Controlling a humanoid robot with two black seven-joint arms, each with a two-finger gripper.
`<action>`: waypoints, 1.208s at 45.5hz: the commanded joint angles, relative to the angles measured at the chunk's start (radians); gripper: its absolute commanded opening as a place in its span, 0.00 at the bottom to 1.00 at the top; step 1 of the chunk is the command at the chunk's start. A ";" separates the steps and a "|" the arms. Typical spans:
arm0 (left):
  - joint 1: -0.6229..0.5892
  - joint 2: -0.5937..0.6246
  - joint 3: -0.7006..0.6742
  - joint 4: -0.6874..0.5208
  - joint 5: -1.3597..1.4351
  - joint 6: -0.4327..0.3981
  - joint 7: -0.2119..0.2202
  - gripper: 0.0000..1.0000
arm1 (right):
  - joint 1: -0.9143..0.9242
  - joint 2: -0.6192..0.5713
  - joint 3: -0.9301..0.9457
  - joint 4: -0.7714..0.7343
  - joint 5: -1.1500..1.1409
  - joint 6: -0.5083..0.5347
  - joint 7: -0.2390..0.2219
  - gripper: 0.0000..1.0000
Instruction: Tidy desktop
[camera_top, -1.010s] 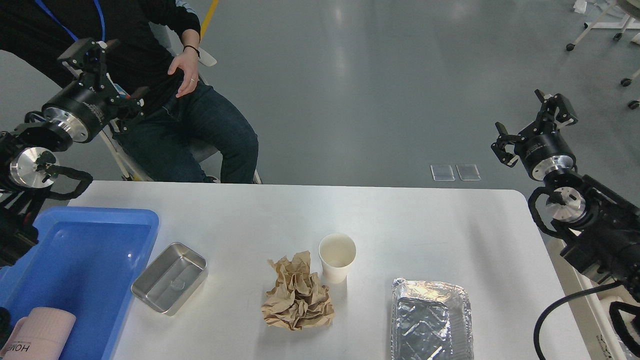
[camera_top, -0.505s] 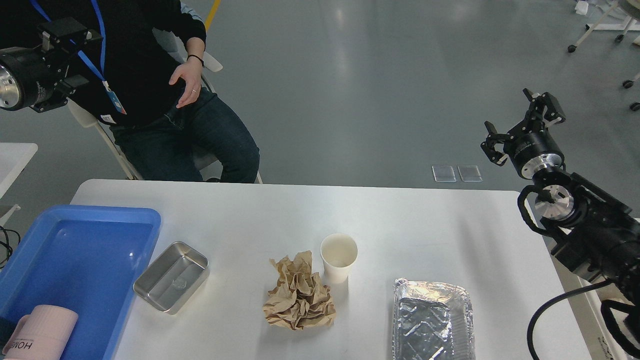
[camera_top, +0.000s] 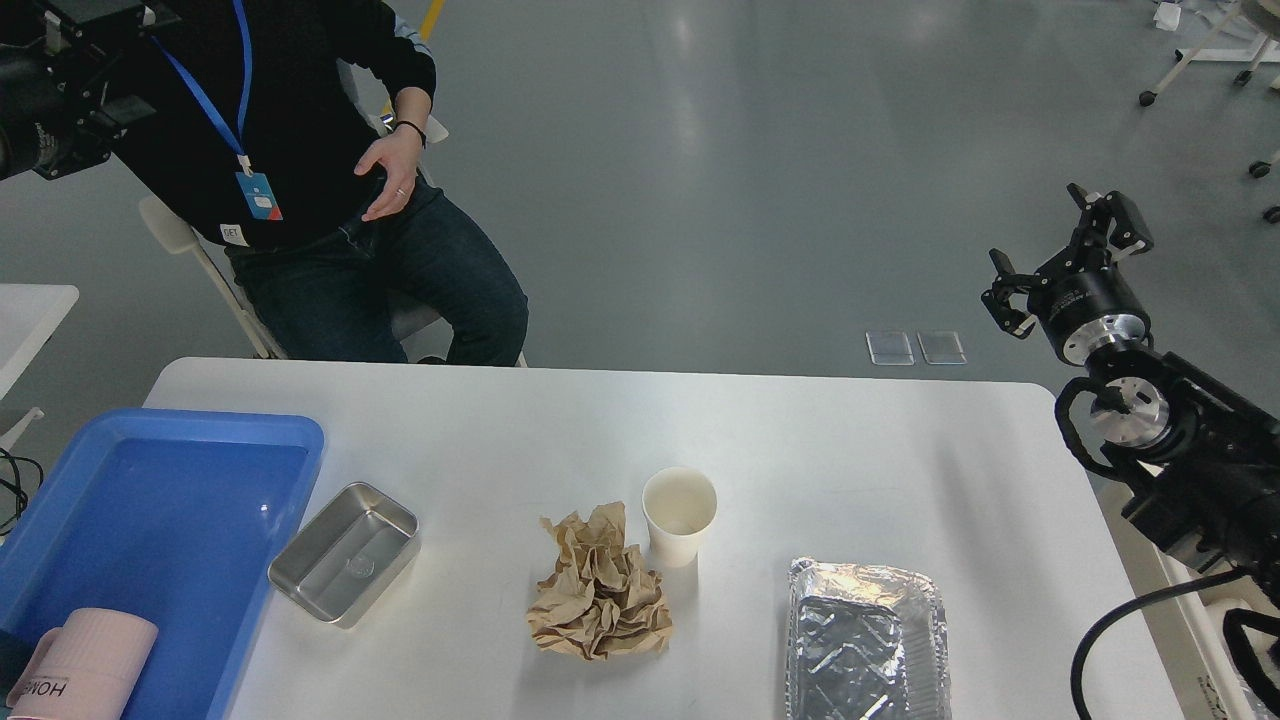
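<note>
Desktop (camera_top: 850, 440) below, left of right pincer (camera_top: 1065, 255).

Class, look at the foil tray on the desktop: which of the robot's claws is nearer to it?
Right. The right claw hangs open above the floor beyond the desktop's right corner, up-right of the foil tray. The left claw sits far off at top left.

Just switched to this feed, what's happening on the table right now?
Nothing is being handled. Both arms are raised off the desktop: the right end effector is open and empty, the left end effector is too dark to read. A paper cup, crumpled brown paper, steel tin and foil tray sit untouched.
</note>
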 joint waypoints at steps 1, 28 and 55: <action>0.060 0.020 -0.001 -0.123 0.082 -0.011 0.001 0.88 | 0.001 0.000 0.000 -0.001 0.000 0.000 0.000 1.00; 0.123 0.532 -0.015 -0.485 0.207 -0.262 0.112 0.87 | 0.000 -0.017 0.002 0.000 0.000 0.002 0.000 1.00; 0.115 0.761 -0.009 -0.479 0.251 -0.391 0.110 0.87 | -0.005 -0.015 0.002 -0.001 0.000 0.005 0.000 1.00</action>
